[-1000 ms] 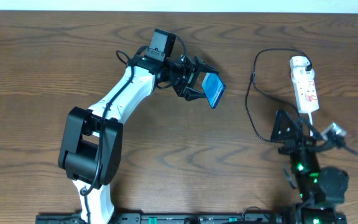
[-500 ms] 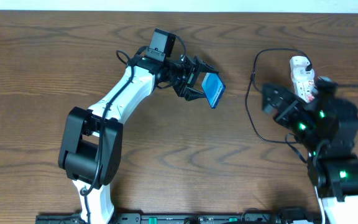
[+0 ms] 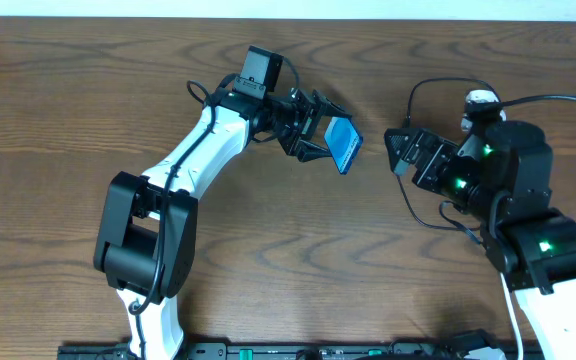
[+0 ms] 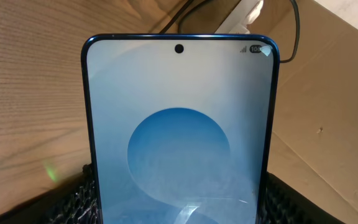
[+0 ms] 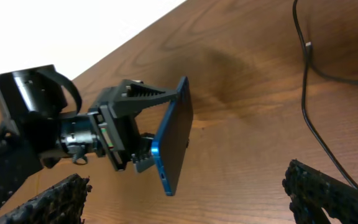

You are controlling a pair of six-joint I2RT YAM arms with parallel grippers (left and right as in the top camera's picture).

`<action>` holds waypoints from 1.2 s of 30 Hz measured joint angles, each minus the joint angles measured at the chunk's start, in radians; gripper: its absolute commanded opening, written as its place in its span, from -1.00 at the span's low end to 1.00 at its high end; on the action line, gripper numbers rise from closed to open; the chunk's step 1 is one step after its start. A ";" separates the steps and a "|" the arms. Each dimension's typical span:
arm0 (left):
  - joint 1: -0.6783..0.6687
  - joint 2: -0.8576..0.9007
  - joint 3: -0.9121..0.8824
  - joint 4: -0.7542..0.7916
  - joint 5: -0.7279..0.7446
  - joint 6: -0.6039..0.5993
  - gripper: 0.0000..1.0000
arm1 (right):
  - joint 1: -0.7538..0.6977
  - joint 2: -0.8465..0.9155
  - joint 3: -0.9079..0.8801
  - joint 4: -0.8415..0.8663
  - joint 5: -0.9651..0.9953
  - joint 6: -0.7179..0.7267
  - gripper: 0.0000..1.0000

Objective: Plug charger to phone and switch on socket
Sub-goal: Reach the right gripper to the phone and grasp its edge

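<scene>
**Phone held in mid-air for the right claw to take; charger not yet picked up.**

Your left claw [image 3: 326,137] clamps the phone [image 3: 344,144] by its long edges, clear of the table [image 3: 268,260], probably to keep its free end reachable. The long axis lies across the fingers, steeply tilted. The screen faces the left wrist, camera-hole end uppermost in that view. Your right claw [image 5: 188,198] gapes wide and empty near the charger [image 3: 404,195]. The socket [image 3: 481,99] sits behind that arm.
</scene>
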 measured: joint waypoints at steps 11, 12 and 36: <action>0.000 0.000 0.000 0.000 0.000 0.022 0.37 | 0.067 0.066 0.015 0.023 0.009 0.040 0.79; 0.000 0.000 0.000 0.000 0.000 0.022 0.37 | 0.084 0.082 0.032 -0.008 0.014 0.043 0.78; 0.000 0.000 0.000 0.000 0.000 0.023 0.38 | 0.339 0.509 0.359 -0.299 0.383 0.135 0.12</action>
